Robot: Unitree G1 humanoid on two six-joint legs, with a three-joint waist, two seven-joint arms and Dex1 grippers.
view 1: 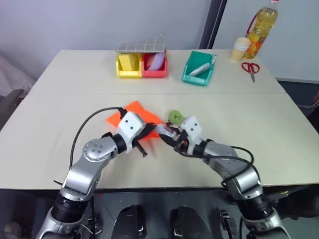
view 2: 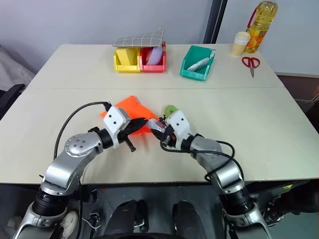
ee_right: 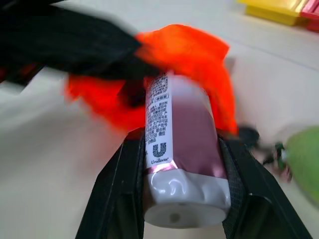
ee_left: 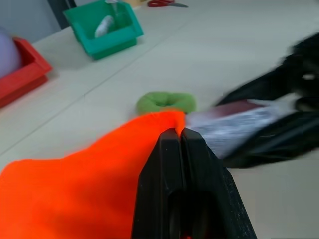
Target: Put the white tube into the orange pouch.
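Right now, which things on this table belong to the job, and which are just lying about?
Job: white tube in the right claw; orange pouch pinched by the left claw.

Lying about: yellow bin, red bin, green bin, scissors, oil bottle, cup, green ring.

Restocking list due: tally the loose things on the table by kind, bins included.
Bins: 3, yellow, red, green
Tubes: 2, white tube, whitish tube in the green bin
Orange pouch: 1
Scissors: 1
Oil bottle: 1
Cup: 1
Green ring: 1
Total: 10
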